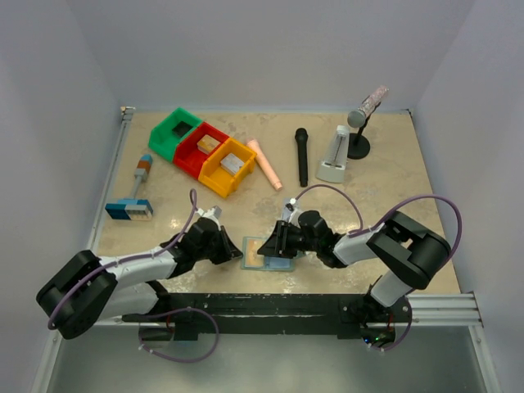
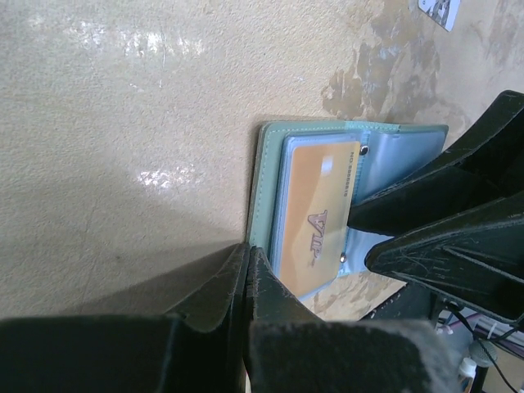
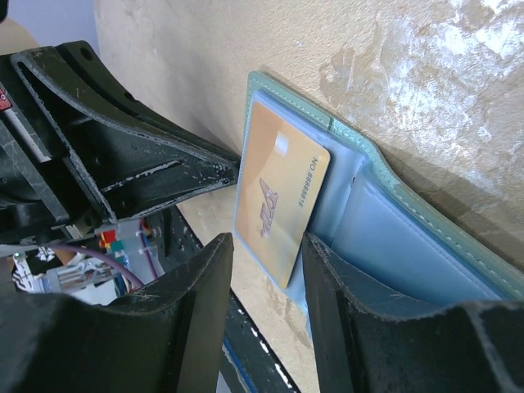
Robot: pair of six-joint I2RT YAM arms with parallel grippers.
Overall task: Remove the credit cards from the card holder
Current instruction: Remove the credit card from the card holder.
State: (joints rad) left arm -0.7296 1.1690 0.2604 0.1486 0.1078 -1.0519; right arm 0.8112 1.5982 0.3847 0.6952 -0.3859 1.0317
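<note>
beige mottled table (image 1: 393,180) under white walls, with coloured bins and microphones well apart at the far side. the card holder (image 1: 266,254) lies open near the near edge, between the two arms. the golden card (image 2: 315,213) sits in its left clear pocket. i cannot pick out the silvery card.

the left gripper (image 2: 248,254) is clenched on nothing, its tip at the holder's left edge, seemingly pinning it. the right gripper (image 3: 268,241) has its fingers parted about halfway, with the golden card's near end showing between them. whether they touch the card i cannot tell.

likely troubles from here:
- the left tip bears only on the very edge, so a pull on the card could drag or swing the holder along.
- the right fingers could pinch the soft clear sleeve with the card, lifting the wallet or folding it shut.
- the near table edge is close, so a card that slips free could slide off.
</note>
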